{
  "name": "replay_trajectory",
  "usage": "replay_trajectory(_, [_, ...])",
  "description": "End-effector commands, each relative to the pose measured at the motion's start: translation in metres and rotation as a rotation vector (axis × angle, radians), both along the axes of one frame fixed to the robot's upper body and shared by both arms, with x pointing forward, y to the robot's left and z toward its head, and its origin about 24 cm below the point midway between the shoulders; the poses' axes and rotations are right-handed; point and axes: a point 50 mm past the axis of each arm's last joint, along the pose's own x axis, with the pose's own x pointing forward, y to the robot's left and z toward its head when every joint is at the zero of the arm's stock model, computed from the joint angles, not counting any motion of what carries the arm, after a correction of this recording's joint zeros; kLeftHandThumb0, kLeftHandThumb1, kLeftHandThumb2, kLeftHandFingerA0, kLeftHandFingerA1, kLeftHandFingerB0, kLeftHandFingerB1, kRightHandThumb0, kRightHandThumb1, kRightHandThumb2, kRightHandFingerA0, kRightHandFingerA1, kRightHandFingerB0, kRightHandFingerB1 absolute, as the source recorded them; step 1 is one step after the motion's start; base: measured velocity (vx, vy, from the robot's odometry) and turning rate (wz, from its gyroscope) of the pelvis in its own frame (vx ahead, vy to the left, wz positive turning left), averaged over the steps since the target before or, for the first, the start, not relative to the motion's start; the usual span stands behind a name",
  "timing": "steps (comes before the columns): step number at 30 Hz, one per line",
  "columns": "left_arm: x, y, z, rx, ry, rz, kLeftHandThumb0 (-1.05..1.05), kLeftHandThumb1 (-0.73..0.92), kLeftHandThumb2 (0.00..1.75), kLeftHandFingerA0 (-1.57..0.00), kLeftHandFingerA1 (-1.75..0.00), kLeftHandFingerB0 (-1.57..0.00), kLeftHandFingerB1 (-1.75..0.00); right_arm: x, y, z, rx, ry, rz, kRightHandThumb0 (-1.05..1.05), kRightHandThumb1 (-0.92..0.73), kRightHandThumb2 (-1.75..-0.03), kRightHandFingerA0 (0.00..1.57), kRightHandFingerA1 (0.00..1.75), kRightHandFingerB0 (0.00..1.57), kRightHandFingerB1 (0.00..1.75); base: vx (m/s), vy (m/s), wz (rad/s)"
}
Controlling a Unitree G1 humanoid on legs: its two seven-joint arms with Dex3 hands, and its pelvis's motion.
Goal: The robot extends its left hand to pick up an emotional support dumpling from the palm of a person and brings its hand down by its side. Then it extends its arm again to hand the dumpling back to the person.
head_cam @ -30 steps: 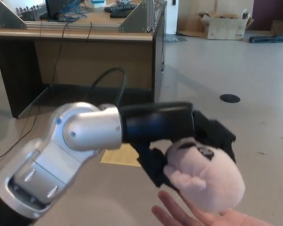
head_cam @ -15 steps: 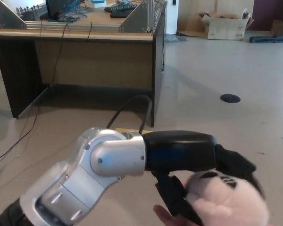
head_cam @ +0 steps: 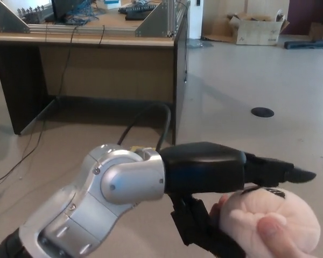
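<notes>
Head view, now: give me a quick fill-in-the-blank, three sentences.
1. The plush dumpling is pale ____ in colour.
2. The robot's ____ hand is the one at the dumpling.
3. A person's thumb presses on the dumpling's ____ side.

Missing words: pink; left; near
</notes>
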Motion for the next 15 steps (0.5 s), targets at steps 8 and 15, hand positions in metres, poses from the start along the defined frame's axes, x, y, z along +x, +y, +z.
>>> replay_trajectory(8, [0.004, 0.049, 0.079, -0.146, -0.064, 0.086, -0.81, 0.44, 0.87, 0.00, -0.08, 0.00, 0.00, -0.001, -0.004, -0.004, 0.037, 0.014, -0.050, -0.39, -0.60, -0.58, 0.78, 0.49, 0.62, 0.40, 0.00, 0.000, 0.00])
replay_trajectory(15, [0.004, 0.081, 0.101, -0.258, -0.022, 0.118, -0.82, 0.51, 0.56, 0.00, -0.15, 0.00, -0.03, -0.002, -0.005, -0.004, 0.024, 0.009, -0.054, -0.39, -0.61, -0.58, 0.79, 0.48, 0.61, 0.39, 0.00, 0.000, 0.00])
